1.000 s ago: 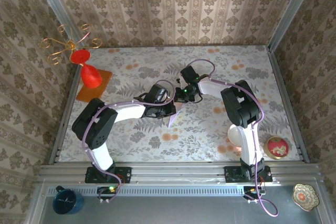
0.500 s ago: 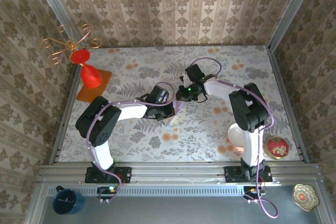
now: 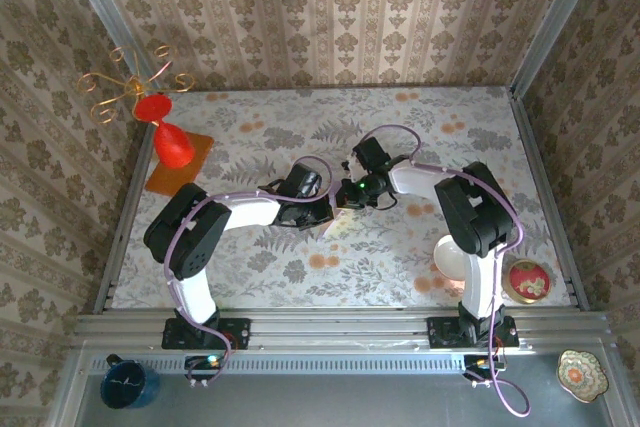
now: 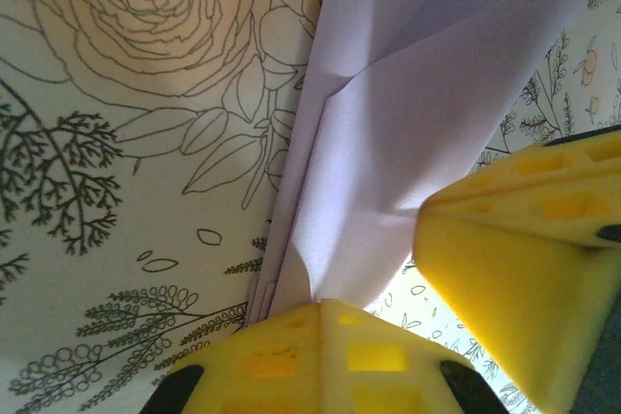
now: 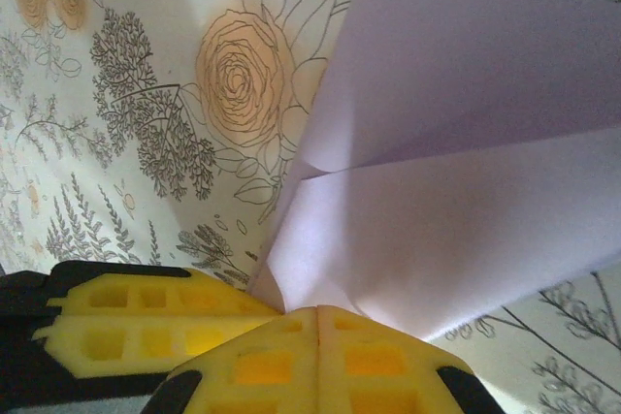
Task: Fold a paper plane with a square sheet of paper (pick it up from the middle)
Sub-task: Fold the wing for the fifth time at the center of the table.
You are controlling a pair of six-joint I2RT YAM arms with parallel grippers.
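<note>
- Lilac paper sheet [image 4: 417, 94] is sitting around the middle of the surface [image 3: 400, 247], part-folded w/ layered flaps and a crease along it; not yet looking like a dart.
- Left gripper [image 4: 320, 315] is pinching the sheet's folded edge, pads shut tight on it.
- Right gripper [image 5: 318, 322] is likewise clamping the flaps, no gap btw its pads.
- Vs. a sec ago: right gripper has been sliding toward the near edge and is now sitting just beside the left one; its elbow is swinging out toward the right edge.
- From above, less paper is showing now, mostly tucked under both grippers.
- Judgement: a flap is prob. being drawn over and pressed into a crease; folding is looking mid-way, w/ more folds remaining.
</note>
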